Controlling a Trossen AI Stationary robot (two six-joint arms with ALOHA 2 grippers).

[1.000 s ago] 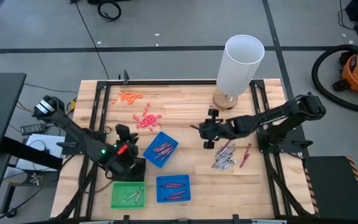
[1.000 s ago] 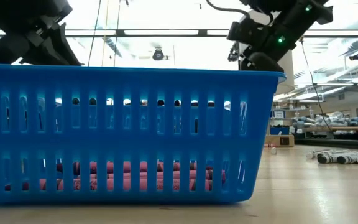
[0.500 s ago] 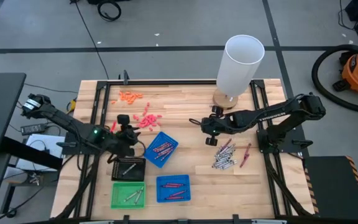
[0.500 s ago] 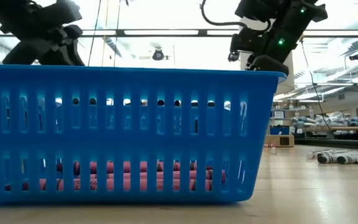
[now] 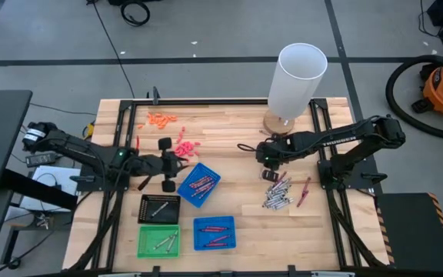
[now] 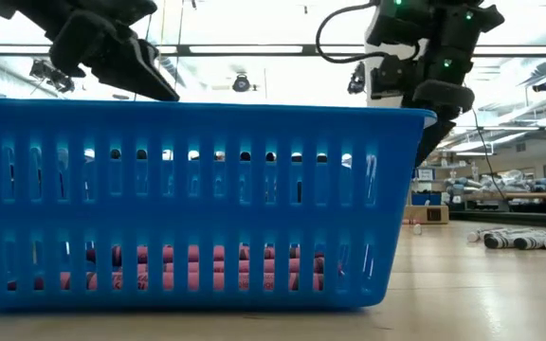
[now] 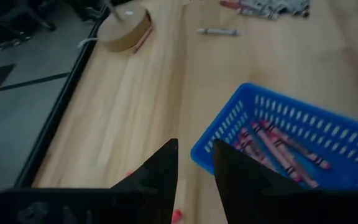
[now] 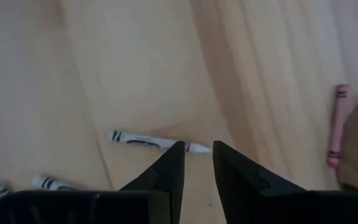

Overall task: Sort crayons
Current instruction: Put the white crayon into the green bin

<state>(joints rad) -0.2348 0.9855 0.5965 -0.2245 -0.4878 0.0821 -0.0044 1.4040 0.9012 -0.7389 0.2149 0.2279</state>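
Because the right claw (image 8: 196, 163) hangs over a lone grey crayon (image 8: 157, 142) with its fingers almost together and empty, it could nudge the stick aside and let it roll. The loose crayon heap (image 5: 277, 193) lies nearby. The left claw (image 7: 194, 168), equally narrow and empty, hovers beside the blue tray (image 7: 340, 149) of red crayons (image 7: 278, 152).

Baskets (image 5: 201, 185): you see blue, slotted walls.
Tray (image 5: 158, 241): green.
Crayons (image 5: 279, 194): grey, some maroon.
Table (image 5: 229, 135): pale wood.
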